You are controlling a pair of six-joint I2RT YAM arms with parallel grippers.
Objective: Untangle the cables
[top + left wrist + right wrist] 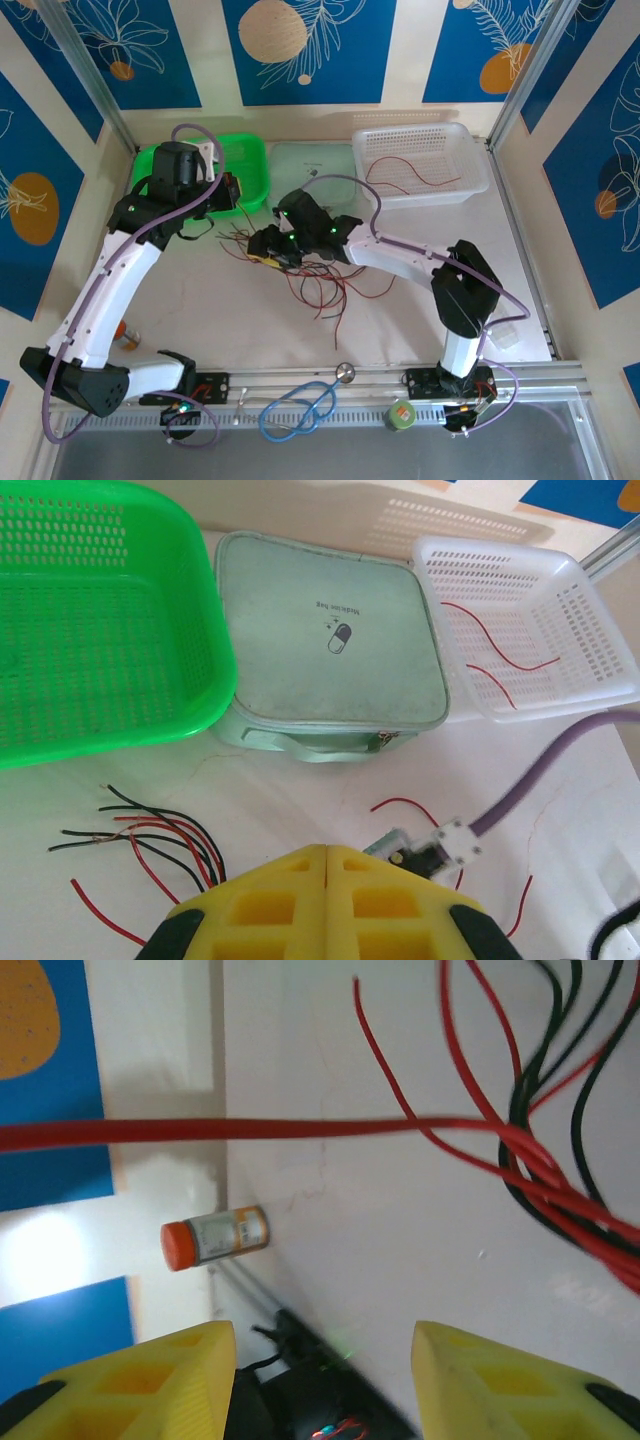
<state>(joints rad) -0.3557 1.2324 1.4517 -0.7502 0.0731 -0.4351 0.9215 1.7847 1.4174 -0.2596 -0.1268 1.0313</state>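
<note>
The cables (310,275) are a loose tangle of thin red and black wires in the middle of the table. My right gripper (266,256) hangs over the tangle's left side. In the right wrist view the right gripper (322,1350) is open with nothing between its yellow fingers (150,1380). The cables (560,1160) fan out beyond them, and one blurred red wire crosses the view. My left gripper (230,197) is by the green basket. In the left wrist view the left gripper (330,852) is shut, no wire seen in it, with cables (150,835) lying to its left.
A green basket (250,160), a mint pouch (315,165) and a white basket (470,180) holding a few red wires line the back. An orange-capped pill bottle (210,1238) lies at the left wall. A blue stethoscope (305,400) and a green roll (400,415) sit at the near rail.
</note>
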